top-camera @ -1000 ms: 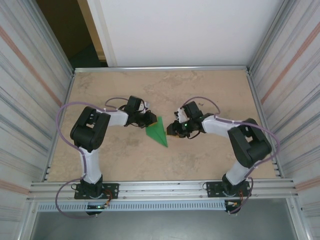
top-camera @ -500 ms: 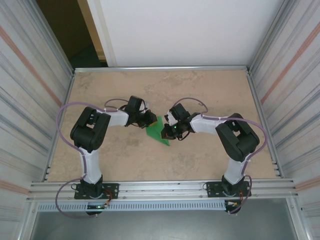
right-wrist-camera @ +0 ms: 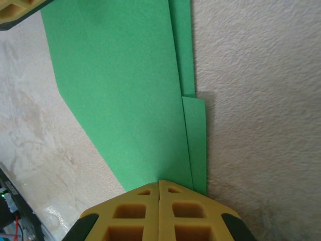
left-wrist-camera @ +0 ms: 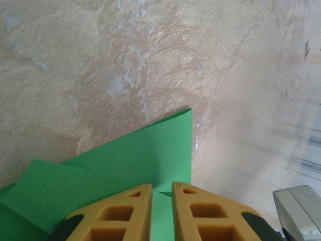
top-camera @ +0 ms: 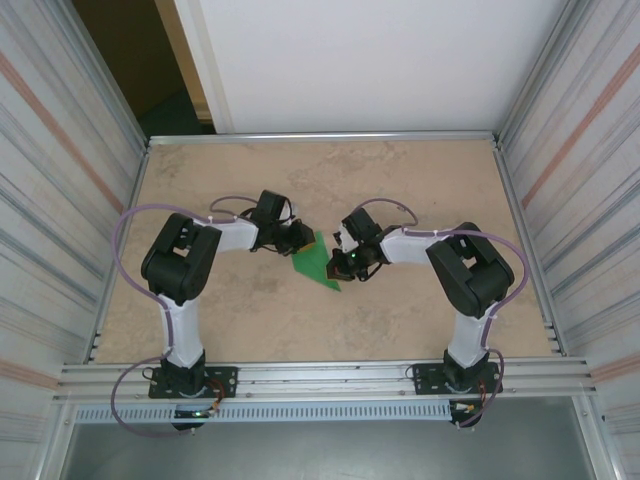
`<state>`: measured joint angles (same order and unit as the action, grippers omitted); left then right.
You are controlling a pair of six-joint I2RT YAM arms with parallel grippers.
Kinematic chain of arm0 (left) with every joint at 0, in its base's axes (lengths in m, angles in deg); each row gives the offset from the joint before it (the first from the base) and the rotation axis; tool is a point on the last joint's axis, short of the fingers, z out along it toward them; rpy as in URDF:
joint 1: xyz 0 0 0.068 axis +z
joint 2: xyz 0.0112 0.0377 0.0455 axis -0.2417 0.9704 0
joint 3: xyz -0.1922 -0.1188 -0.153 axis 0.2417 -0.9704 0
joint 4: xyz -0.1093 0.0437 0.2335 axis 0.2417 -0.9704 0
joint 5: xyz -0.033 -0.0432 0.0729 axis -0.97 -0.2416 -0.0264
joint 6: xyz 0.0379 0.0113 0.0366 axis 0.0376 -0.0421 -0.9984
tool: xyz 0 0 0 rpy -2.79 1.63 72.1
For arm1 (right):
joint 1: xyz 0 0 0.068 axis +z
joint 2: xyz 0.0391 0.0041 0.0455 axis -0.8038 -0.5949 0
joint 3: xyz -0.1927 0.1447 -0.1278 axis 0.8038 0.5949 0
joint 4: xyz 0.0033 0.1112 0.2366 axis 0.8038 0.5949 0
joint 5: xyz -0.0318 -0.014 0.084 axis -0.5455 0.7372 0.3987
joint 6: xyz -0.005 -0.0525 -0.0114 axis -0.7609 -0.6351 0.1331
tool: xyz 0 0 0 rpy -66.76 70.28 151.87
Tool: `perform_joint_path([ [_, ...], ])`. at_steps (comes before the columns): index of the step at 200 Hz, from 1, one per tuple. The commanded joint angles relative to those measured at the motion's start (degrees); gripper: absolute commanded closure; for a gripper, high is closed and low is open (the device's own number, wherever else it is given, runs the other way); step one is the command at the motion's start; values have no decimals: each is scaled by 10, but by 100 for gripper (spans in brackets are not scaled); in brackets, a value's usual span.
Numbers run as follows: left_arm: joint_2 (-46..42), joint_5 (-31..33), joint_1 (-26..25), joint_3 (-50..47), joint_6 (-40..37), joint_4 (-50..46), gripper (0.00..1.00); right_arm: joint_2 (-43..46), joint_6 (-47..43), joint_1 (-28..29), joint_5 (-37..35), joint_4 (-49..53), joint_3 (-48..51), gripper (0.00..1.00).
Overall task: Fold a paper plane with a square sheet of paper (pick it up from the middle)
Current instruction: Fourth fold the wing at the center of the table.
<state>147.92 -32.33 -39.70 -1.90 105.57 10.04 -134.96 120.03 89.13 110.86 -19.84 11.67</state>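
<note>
The bright green sheet of paper (top-camera: 312,263) lies flat mid-table, folded into a pointed shape with layered flaps. My left gripper (top-camera: 301,238) sits low over its far corner. In the left wrist view the left gripper (left-wrist-camera: 162,185) has its yellow fingers a narrow gap apart, and the paper (left-wrist-camera: 125,155) shows under and between them. My right gripper (top-camera: 336,263) is at the sheet's right edge. In the right wrist view the right gripper (right-wrist-camera: 159,182) is shut, its tips resting on the paper (right-wrist-camera: 120,85) beside a long fold line, with nothing between the fingers.
The beige stone-patterned table (top-camera: 420,310) is bounded by a metal frame and ribbed side walls (top-camera: 60,200). A yellow fingertip of the left gripper (right-wrist-camera: 20,7) shows at the sheet's far corner in the right wrist view.
My right gripper has lowered at the paper's right edge and closed, the arm's elbow swinging inward. The left gripper and the paper have stayed put.
</note>
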Motion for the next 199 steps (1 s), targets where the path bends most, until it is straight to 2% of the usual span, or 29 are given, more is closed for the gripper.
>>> perform_joint_path([
  [1,-31,10,6,7,-33,-40,79,-27,-7,-10,-10,26,24,96],
  [33,-105,-20,-4,-11,-55,-2,77,-35,-20,-20,13,31,27,96],
  [55,-132,-20,-30,-53,-65,26,83,-39,-28,-24,17,40,25,97],
  [76,-122,-19,-58,-82,-66,47,88,-42,-29,-26,19,41,24,98],
  [106,-83,-15,-83,-84,-67,51,91,-44,-30,-27,19,45,24,98],
  [168,-22,-14,-75,-81,-69,56,92,-46,-29,-27,18,50,28,99],
  [199,-16,-4,-42,-84,-84,43,91,-46,-40,-27,5,68,29,99],
])
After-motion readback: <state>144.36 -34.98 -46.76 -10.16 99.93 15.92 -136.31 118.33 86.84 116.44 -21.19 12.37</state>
